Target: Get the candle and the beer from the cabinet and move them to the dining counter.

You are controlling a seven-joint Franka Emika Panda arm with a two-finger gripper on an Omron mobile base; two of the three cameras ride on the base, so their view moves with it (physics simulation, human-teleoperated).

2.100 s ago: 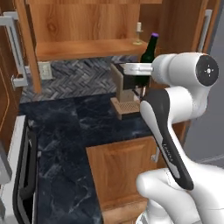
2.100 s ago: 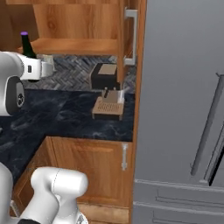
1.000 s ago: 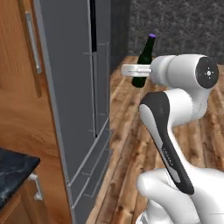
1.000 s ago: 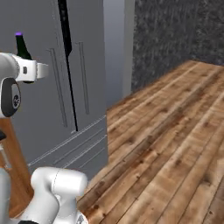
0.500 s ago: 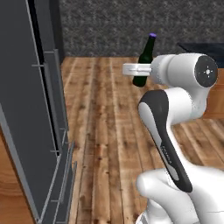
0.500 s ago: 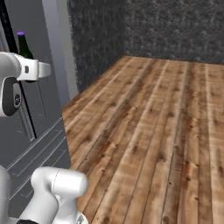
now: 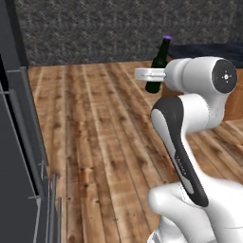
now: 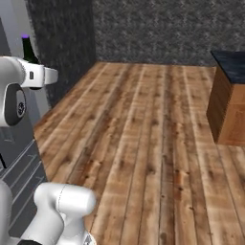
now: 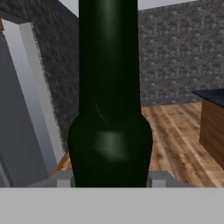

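A slim dark green glass beer bottle (image 7: pixel 158 66) with a purple cap is held upright in the two-finger gripper (image 7: pixel 152 74) of the white arm, the jaws being closed on the lower part of the bottle's body. In the left base view the bottle is seen raised in front of the arm's white wrist, its neck and cap standing above the hand, with the warm brown plank floor (image 7: pixel 104 123) well below it. In the right base view the bottle's neck and purple cap (image 8: pixel 25 37) are seen above the white hand at the left edge, the body being hidden behind the arm. In the hand view the bottle (image 9: pixel 109 109) is seen very close between the two fingers (image 9: pixel 63 180), its shoulder widening towards the bottom. A long black marble-look dining counter on a wood base (image 8: pixel 228 103) is seen to the right, well apart from the bottle. A dark grey speckled wall (image 8: pixel 158 28) closes the room at the back, and tall grey fridge panels (image 7: pixel 19 156) are seen at the left.
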